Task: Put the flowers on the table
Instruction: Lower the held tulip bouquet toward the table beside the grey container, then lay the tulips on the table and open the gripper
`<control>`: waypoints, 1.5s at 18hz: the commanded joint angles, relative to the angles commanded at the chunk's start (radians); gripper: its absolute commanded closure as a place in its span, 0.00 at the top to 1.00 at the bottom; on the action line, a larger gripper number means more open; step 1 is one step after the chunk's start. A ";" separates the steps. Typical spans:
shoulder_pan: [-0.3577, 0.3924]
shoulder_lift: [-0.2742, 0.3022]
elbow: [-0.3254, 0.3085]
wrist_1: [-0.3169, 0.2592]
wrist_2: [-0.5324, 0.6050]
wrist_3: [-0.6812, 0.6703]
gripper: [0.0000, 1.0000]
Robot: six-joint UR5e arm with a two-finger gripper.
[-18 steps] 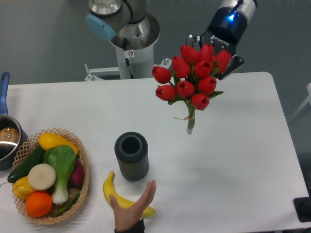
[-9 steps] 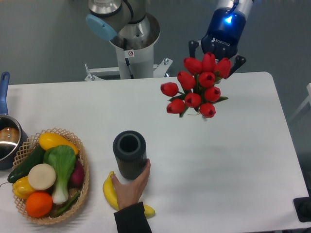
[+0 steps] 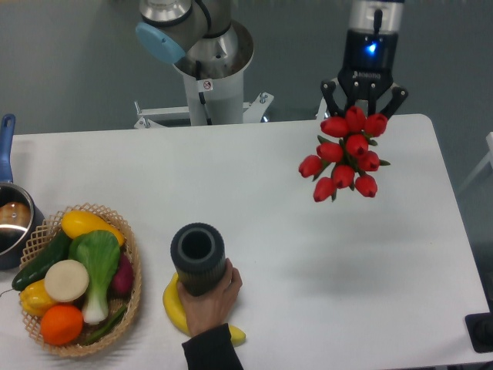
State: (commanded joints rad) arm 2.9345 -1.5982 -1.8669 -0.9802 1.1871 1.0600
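The flowers (image 3: 345, 158), a bunch of red tulips, hang in the air over the right part of the white table (image 3: 400, 254). Their heads face the camera, and the stems are hidden behind the blooms. My gripper (image 3: 363, 110) is right above and behind the bunch, pointing down and shut on the flowers. Its black fingers (image 3: 329, 98) show on either side of the topmost blooms. The flowers do not touch the table.
A person's hand (image 3: 208, 297) grips a dark ribbed cylinder vase (image 3: 199, 258) at the front middle, over a banana (image 3: 172, 306). A wicker basket (image 3: 129, 262) of vegetables sits front left. A pot (image 3: 11, 220) stands at the left edge. The robot base (image 3: 208, 69) is behind the table.
My gripper has moved right and turned to point down, carrying the flowers with it. The hand has closed on the vase and shifted it slightly left.
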 joint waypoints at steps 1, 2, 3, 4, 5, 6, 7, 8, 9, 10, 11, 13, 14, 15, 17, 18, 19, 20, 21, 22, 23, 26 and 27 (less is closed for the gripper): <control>-0.002 -0.023 0.009 -0.001 0.023 0.005 0.36; -0.005 -0.049 0.015 0.003 0.037 0.008 0.36; -0.021 -0.078 0.031 0.003 0.039 0.006 0.36; -0.031 -0.116 0.047 0.003 0.046 0.006 0.36; -0.032 -0.143 0.064 0.005 0.049 0.006 0.36; -0.034 -0.170 0.081 0.006 0.049 0.006 0.36; -0.035 -0.196 0.101 0.005 0.051 0.005 0.36; -0.035 -0.218 0.113 0.005 0.051 0.005 0.36; -0.035 -0.235 0.121 0.006 0.051 0.006 0.36; -0.035 -0.253 0.124 0.009 0.051 0.008 0.36; -0.035 -0.273 0.127 0.011 0.051 0.011 0.36; -0.046 -0.295 0.140 0.009 0.051 0.005 0.36; -0.061 -0.307 0.143 0.009 0.052 0.005 0.36; -0.069 -0.328 0.147 0.012 0.052 0.005 0.36; -0.080 -0.357 0.166 0.011 0.052 0.000 0.36; -0.084 -0.367 0.166 0.015 0.051 0.000 0.36; -0.087 -0.373 0.170 0.017 0.051 0.000 0.36; -0.087 -0.382 0.170 0.020 0.051 0.003 0.36; -0.087 -0.388 0.175 0.020 0.051 0.002 0.36; -0.091 -0.396 0.178 0.020 0.051 0.000 0.36; -0.094 -0.402 0.179 0.020 0.051 0.000 0.36; -0.094 -0.407 0.201 0.022 0.049 0.008 0.50; -0.092 -0.405 0.215 0.022 0.049 0.008 0.55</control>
State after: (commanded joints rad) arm 2.8425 -2.0034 -1.6522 -0.9587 1.2364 1.0677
